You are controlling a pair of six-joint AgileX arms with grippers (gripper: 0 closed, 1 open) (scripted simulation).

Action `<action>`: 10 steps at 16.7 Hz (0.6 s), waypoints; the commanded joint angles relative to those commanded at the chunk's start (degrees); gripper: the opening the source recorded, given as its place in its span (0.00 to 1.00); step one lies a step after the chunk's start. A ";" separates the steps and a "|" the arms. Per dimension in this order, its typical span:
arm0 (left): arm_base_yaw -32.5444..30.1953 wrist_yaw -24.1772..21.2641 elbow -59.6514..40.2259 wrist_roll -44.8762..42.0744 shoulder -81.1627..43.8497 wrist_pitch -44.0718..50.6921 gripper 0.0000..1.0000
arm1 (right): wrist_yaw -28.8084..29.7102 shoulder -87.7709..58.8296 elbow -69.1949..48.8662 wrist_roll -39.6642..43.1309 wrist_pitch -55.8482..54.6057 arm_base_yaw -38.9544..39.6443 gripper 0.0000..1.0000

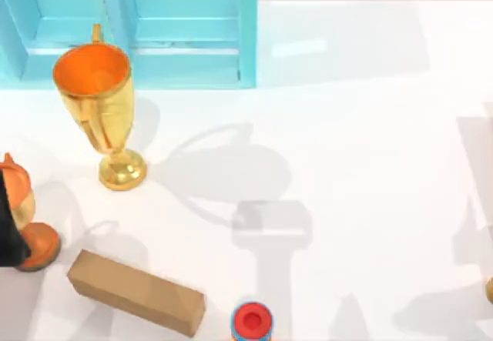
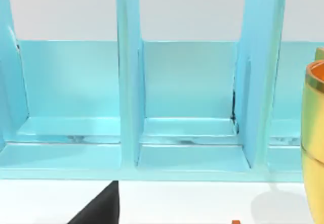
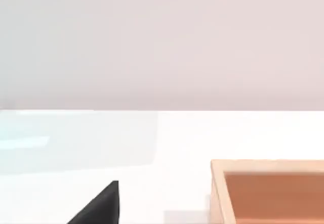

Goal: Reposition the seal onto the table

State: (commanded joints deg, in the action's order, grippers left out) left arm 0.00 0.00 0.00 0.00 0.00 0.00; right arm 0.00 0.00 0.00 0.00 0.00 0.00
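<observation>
- The right gripper (image 3: 98, 209) came into the right wrist view as one dark wedge low above the white table (image 1: 362, 125); I could not tell how far it was open; it touched nothing and held nothing that I could see.
- The seal (image 3: 268, 193), as far as I could make it out, was the tan-rimmed, orange-brown block close to the right wrist camera; it sat on the table, apart from the dark wedge; whether it stood upright or lay down I could not tell.
- In the top view a small golden-tan piece (image 1: 489, 291) sat on the right edge of the table, near the front right corner; what it was I could not tell.
- The left gripper (image 2: 98, 209) was also one dark wedge, above the table in front of the light blue cabinet (image 2: 187, 107); its opening I could not tell; it had hold of nothing visible.
- The cabinet stood at the back left corner of the table; the gold cup (image 1: 104, 118) stood upright just before it.
- At the left edge an orange object (image 1: 35, 237) with a round base stood partly behind a dark shape (image 1: 8, 233).
- Near the front edge lay the long cardboard block (image 1: 135, 291); the red-and-blue round cap (image 1: 252, 322) was just beside it, apart from it.
</observation>
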 joint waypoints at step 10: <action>0.00 0.00 0.00 0.00 0.00 0.00 1.00 | 0.07 -21.96 -19.06 7.11 17.25 -7.48 1.00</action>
State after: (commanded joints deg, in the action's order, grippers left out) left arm 0.00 0.00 0.00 0.00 0.00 0.00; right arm 0.07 -21.96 -19.06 7.11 17.25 -7.48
